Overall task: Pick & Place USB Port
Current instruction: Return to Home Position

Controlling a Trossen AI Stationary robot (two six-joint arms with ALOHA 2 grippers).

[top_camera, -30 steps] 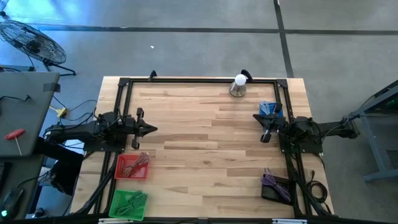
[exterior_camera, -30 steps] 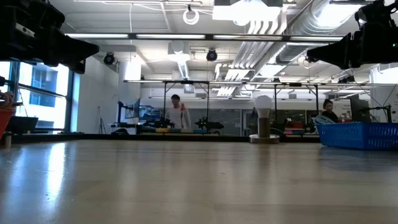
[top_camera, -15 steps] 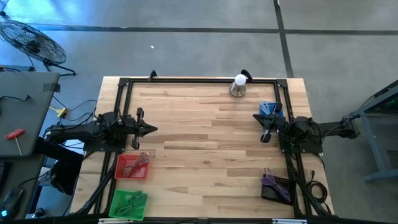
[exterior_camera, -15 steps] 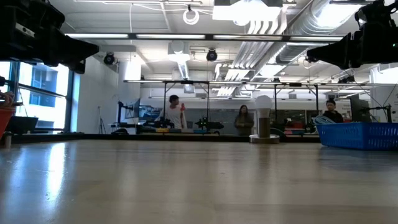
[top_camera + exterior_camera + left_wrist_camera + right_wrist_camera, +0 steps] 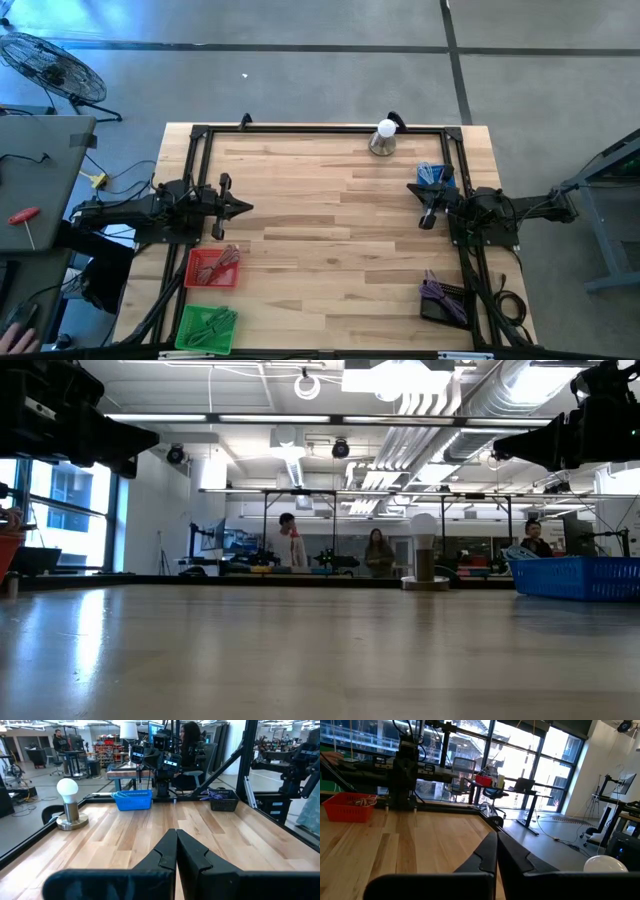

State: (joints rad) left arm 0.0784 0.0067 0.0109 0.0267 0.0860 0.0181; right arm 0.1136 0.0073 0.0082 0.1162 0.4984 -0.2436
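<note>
Pale wood table (image 5: 330,230), seen from above. On your left, the left gripper (image 5: 176,836) points inward, fingers pressed together on nothing. The red bin (image 5: 213,267) sits just beside it, toward the near edge. On your right, the right gripper (image 5: 496,838), likewise closed and empty, faces it between the blue bin (image 5: 436,176) and the black bin (image 5: 445,300), which holds the purple cable (image 5: 436,290). No cable lies outside a bin, so you likely need only park both arms level.
</note>
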